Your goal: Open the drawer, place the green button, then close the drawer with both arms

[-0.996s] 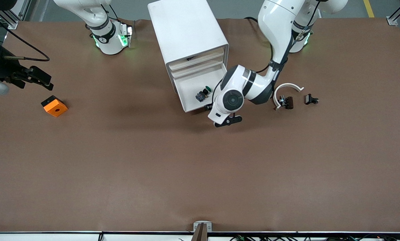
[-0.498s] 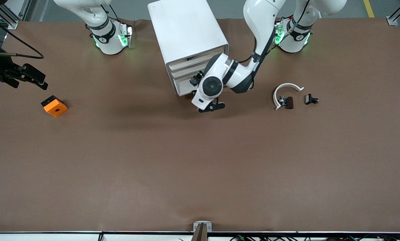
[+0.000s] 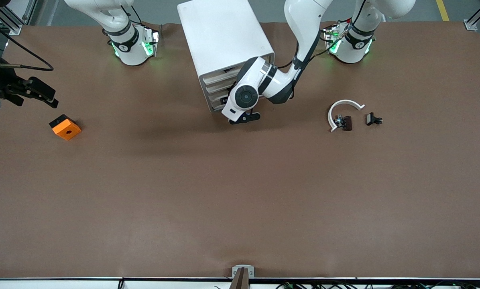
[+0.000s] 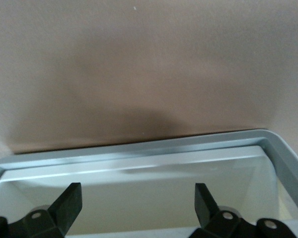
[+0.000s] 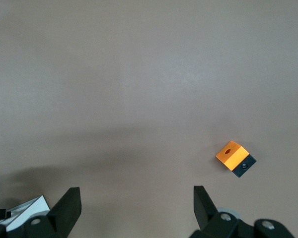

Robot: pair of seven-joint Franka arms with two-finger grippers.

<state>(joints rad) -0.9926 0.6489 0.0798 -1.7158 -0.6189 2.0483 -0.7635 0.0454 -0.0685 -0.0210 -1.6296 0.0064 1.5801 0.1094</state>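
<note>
The white cabinet (image 3: 224, 36) stands at the table's edge by the robot bases. Its third drawer (image 3: 216, 97) is pushed in almost flush with the other beige fronts. The left arm's wrist (image 3: 245, 96) is right in front of it, and the left gripper (image 3: 226, 100) is mostly hidden there. In the left wrist view the left gripper (image 4: 137, 203) is open and empty against the drawer's beige front (image 4: 139, 218). The button is hidden. The right gripper (image 3: 43, 95) hangs open and empty over the right arm's end of the table, as the right wrist view (image 5: 136, 208) shows.
An orange square block (image 3: 65, 127) lies near the right gripper and shows in the right wrist view (image 5: 235, 158). A white arc with a black clip (image 3: 341, 116) and a second black clip (image 3: 373, 119) lie toward the left arm's end.
The left arm has moved toward the cabinet and the drawer has slid in with it. The button has gone out of sight. The right gripper has shifted slightly.
</note>
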